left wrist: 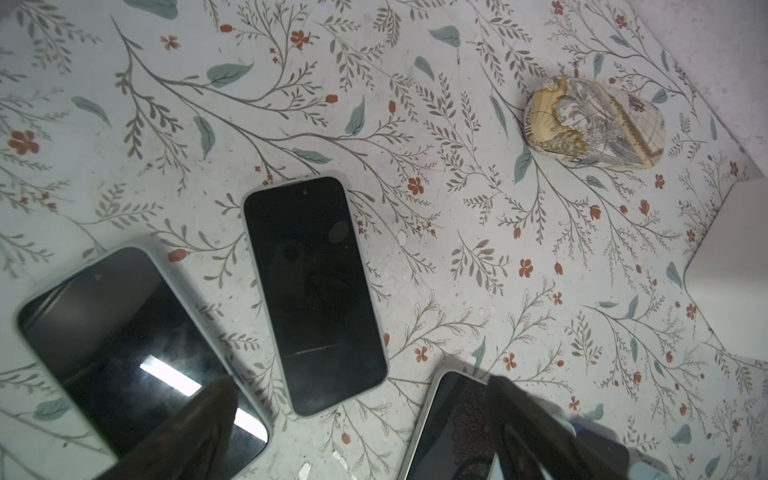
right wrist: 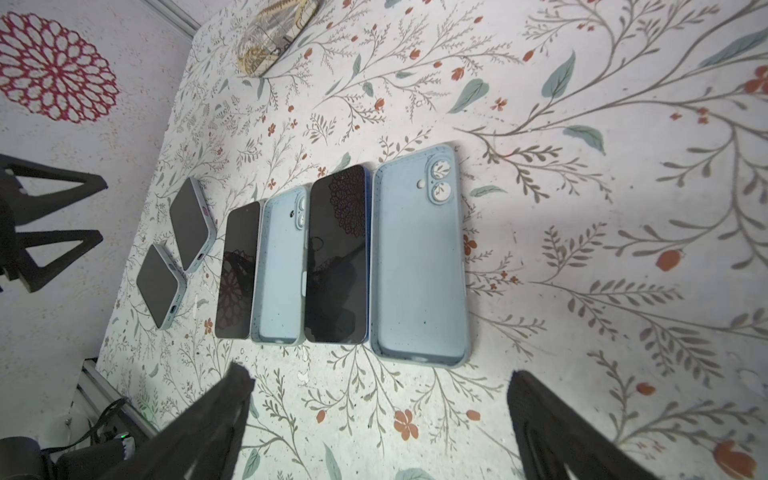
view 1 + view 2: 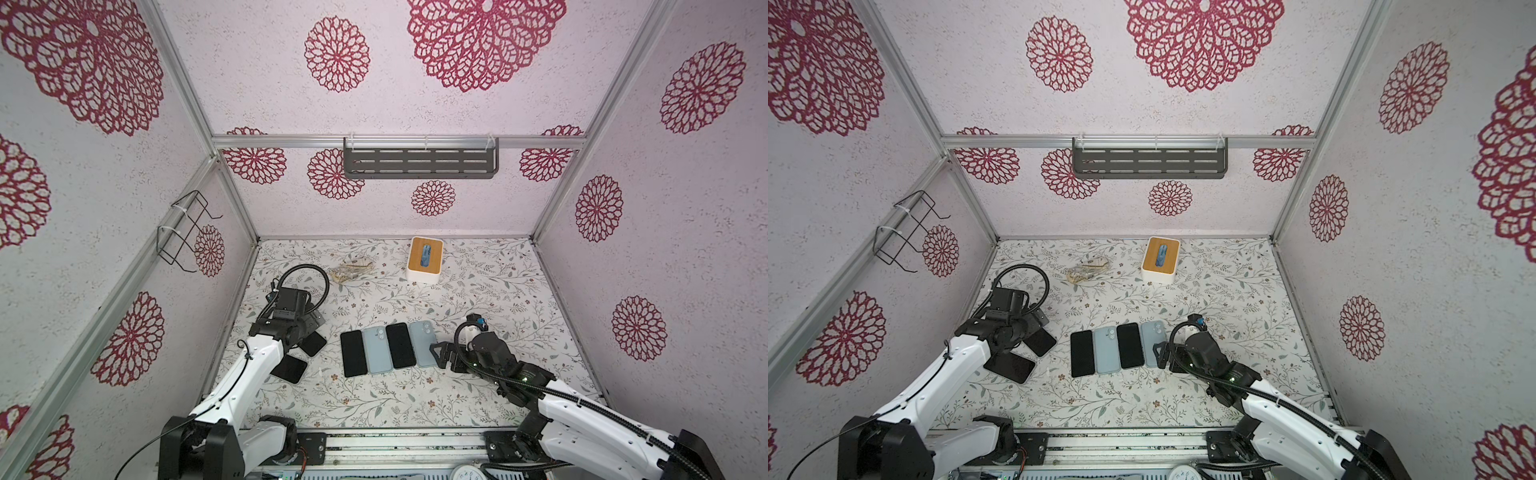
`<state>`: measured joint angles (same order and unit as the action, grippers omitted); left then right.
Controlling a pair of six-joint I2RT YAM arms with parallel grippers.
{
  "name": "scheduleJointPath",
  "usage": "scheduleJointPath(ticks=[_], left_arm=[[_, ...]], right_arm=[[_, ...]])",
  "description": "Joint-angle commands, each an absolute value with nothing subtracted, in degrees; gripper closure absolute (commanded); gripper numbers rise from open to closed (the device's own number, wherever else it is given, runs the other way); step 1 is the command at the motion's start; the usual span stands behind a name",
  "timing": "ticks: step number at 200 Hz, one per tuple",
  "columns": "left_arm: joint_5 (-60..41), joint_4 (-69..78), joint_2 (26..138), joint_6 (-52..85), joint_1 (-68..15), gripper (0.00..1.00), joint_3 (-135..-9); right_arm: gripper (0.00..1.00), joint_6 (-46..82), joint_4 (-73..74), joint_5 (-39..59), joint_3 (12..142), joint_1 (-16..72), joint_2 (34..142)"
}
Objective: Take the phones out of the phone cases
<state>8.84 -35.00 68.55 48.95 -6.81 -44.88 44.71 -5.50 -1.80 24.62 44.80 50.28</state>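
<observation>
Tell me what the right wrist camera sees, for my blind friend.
Two bare black-screened phones and two empty pale blue cases alternate in a row on the floral tabletop. Two more phones in pale blue cases lie farther off. The right gripper hangs open, empty.

Robot lab cell: aluminium frame (image 3: 291, 142), wallpapered panels (image 3: 270, 91), arms (image 3: 253, 368) mounted on a rail (image 3: 395, 448).

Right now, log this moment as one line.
left gripper: open, over cased phones | right gripper: open, beside empty case | bare phones: two
</observation>
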Motion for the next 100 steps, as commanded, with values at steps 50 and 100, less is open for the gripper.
scheduleJointPath(ticks=[50,100], left_arm=[[-1.16,-29.44,82.79,47.99,0.1,0.03,-46.39],[-2.6,-29.29,88.72,48.3,1.74,0.03,-47.58]], right_arm=[[0.01,40.19,2.15,4.9,30.29,45.22,58.84],[0.01,39.49,4.32,5.27,30.89,45.44,60.94]])
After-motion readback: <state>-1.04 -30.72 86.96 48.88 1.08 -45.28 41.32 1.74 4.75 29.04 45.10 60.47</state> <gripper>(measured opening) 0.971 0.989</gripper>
